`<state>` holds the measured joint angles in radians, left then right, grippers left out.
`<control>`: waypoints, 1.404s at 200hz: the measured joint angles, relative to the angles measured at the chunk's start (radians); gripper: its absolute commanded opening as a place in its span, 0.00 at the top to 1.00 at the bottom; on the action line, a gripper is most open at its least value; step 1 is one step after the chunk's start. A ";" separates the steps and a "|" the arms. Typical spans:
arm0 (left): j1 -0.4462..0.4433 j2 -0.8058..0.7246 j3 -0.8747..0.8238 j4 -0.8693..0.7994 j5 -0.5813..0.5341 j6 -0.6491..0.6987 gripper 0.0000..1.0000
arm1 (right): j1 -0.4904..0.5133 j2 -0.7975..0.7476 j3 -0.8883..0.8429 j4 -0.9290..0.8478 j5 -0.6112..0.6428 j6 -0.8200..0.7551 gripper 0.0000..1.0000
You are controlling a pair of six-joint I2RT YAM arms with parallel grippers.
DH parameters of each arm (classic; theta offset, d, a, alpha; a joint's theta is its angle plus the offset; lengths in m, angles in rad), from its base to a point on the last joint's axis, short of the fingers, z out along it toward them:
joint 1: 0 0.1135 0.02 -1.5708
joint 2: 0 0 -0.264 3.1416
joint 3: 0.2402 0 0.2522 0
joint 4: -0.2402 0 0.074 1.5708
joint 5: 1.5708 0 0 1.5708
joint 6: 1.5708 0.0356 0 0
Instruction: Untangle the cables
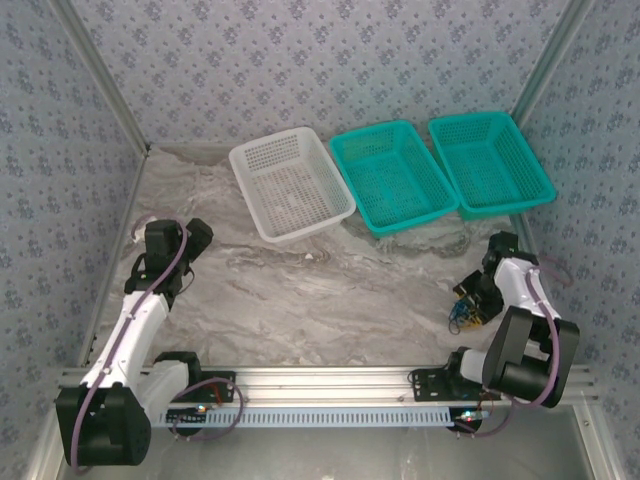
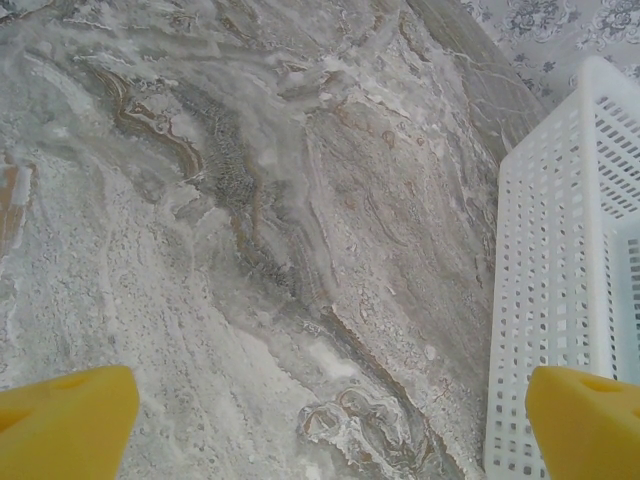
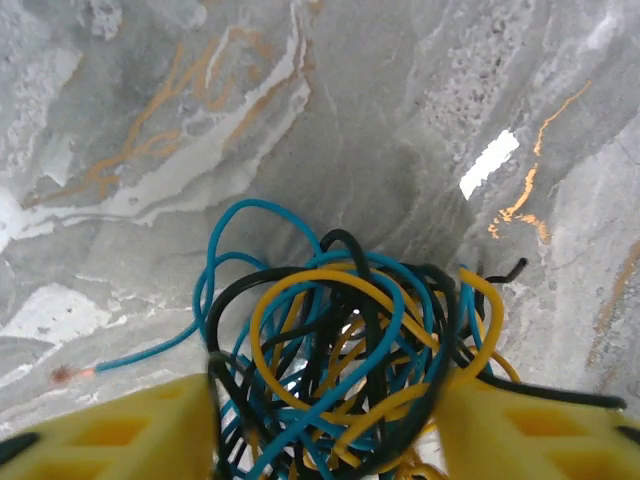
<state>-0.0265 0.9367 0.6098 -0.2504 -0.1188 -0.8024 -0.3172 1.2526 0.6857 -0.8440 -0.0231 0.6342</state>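
Note:
The cables [image 3: 350,330] are a tangled ball of thin blue, black and yellow wires lying on the marble table near its right front edge [image 1: 465,310]. My right gripper [image 3: 325,400] reaches down over the ball, its yellow fingers [image 3: 130,435] pressed against both sides of the bundle. One blue wire end trails off to the left. In the top view the right gripper [image 1: 478,296] sits right on the tangle. My left gripper [image 2: 330,390] hangs open over bare marble at the left side [image 1: 195,240], nothing between its fingers.
A white basket [image 1: 265,142] stands at the back centre, and its wall [image 2: 550,300] is close on the right of the left gripper. Two teal baskets [image 1: 375,132] [image 1: 470,118] stand to the right of it. Patterned walls enclose the table.

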 measured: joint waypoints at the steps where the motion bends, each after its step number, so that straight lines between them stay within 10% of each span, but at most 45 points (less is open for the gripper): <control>1: 0.000 0.000 0.000 0.000 0.000 0.002 0.01 | 0.002 -0.003 -0.002 0.001 0.001 -0.001 0.51; 63: 0.000 0.000 -0.008 0.004 0.059 0.072 0.01 | 0.162 -0.155 -0.063 0.071 -0.031 -0.043 0.92; 166: -0.055 -0.090 -0.040 0.012 0.257 0.079 0.00 | 0.669 -0.128 -0.068 0.418 -0.142 0.100 1.00; 281: -0.533 0.236 0.067 0.193 0.499 0.228 0.04 | 0.936 0.169 0.014 0.876 -0.319 0.101 1.00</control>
<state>-0.5591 1.1725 0.6769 -0.0578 0.3798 -0.5743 0.6186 1.4212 0.7002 0.0319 -0.3416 0.7349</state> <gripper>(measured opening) 0.982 0.090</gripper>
